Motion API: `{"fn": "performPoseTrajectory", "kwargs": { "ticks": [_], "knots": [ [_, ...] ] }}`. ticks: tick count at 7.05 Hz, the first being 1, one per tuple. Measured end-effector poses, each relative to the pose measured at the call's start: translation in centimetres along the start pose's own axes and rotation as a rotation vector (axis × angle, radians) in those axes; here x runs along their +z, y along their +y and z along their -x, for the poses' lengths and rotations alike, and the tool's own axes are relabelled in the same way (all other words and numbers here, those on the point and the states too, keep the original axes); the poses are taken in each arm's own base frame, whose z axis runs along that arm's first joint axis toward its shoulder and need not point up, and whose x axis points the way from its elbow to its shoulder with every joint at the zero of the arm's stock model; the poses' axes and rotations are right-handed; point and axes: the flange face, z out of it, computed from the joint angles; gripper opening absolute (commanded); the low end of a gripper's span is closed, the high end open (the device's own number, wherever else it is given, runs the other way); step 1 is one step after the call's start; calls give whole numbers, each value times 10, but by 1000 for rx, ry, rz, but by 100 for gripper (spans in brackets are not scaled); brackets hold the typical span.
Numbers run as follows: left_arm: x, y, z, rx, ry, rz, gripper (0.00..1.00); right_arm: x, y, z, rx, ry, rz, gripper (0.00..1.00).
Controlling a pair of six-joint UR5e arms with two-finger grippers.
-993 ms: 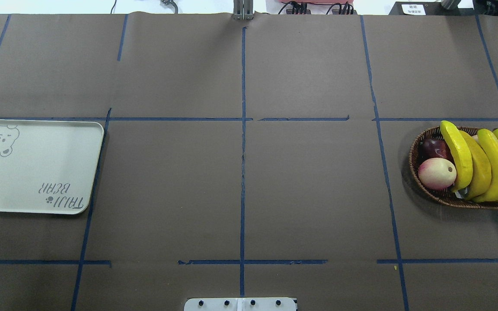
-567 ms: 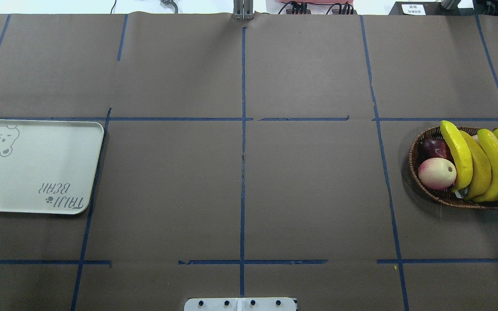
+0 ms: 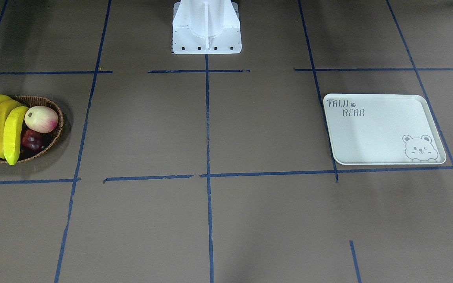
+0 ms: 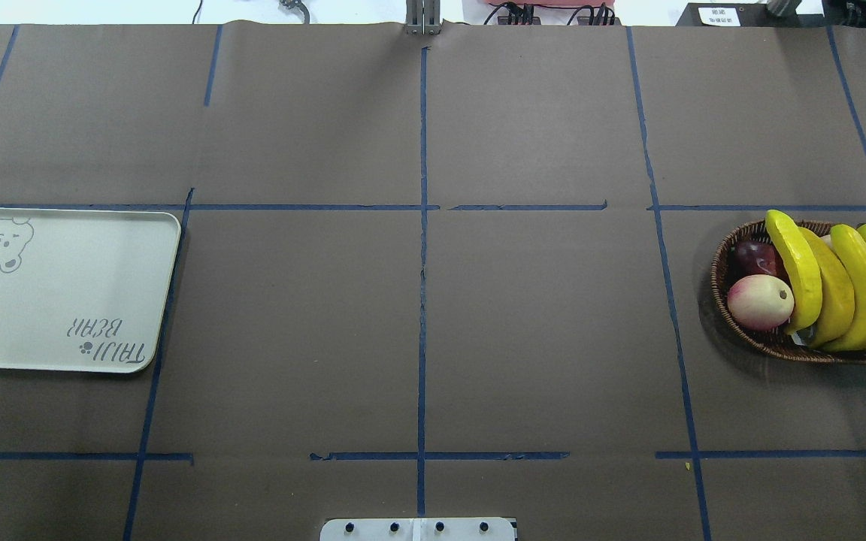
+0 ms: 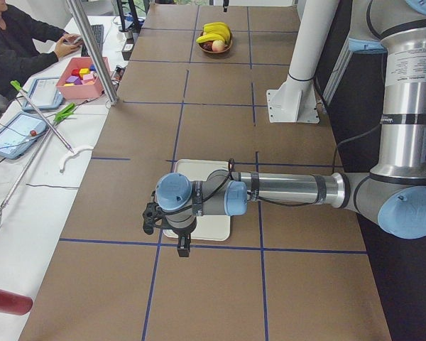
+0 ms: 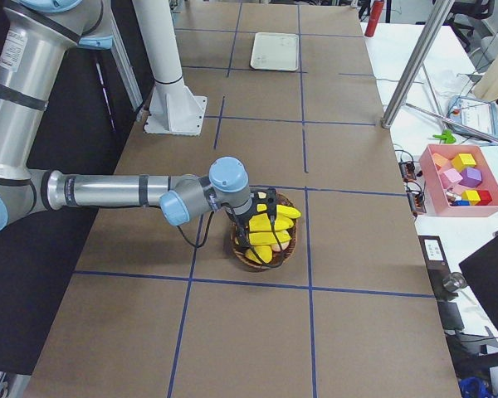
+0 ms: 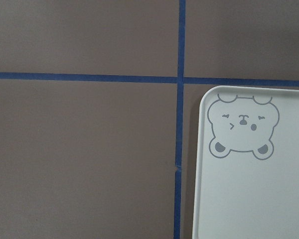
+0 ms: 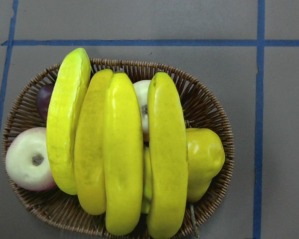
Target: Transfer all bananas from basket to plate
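bananas (image 8: 122,149) in basket (image 8: 209,114) below right jaws, plate (image 7: 254,199) near left jaws, right jaws open, cannot tell left jaws' spread

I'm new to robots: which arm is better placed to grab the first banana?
Right: the right tool hangs directly over the long yellow bananas in the brown woven wicker basket; the left tool hangs by the off-white rectangular plate, far from them.

Right gripper moved lower and sideways.
Bananas (image 4: 865,284), basket (image 4: 764,342) and plate (image 4: 65,300) showed no shift in the overhead view over the interval.
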Motion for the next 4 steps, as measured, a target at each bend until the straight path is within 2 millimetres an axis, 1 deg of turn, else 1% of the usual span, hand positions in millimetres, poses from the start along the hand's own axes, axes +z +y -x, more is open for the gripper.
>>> {"fn": "performPoseTrajectory", "kwargs": {
  "ticks": [1, 2, 3, 4],
  "knots": [
    [0, 0, 0, 1, 0, 0, 100, 12, 0, -2, 10, 6, 16, 91],
    [-1, -1, -1, 2, 0, -1, 100, 21, -2, -7, 21, 10, 28, 79],
    [-1, -1, -1, 3, 0, -2, 100, 27, -4, -11, 30, 11, 35, 74],
    [-2, -1, -2, 5, 0, -3, 100, 30, -7, -13, 32, 11, 38, 65]
  ]
}}
